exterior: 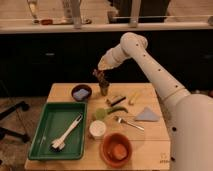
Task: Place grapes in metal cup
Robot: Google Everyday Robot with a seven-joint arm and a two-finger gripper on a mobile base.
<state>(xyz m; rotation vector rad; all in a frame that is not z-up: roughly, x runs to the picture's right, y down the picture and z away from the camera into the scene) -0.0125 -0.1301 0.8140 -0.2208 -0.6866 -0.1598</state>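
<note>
The metal cup [104,90] stands upright at the back middle of the wooden table [150,142]. My gripper [99,75] hangs just above the cup and a little to its left, at the end of the white arm [145,60] that reaches in from the right. It is shut on the dark reddish grapes [102,80], which hang right over the cup's mouth. I cannot tell whether the grapes touch the rim.
A dark bowl [81,93] with a blue sponge sits left of the cup. A green tray [45,142] holds a white brush [67,133]. In front lie a white cup [97,129], an orange bowl [116,149], a pea pod [116,110], a fork [130,123], a grey cloth [146,115] and a yellow piece [134,96].
</note>
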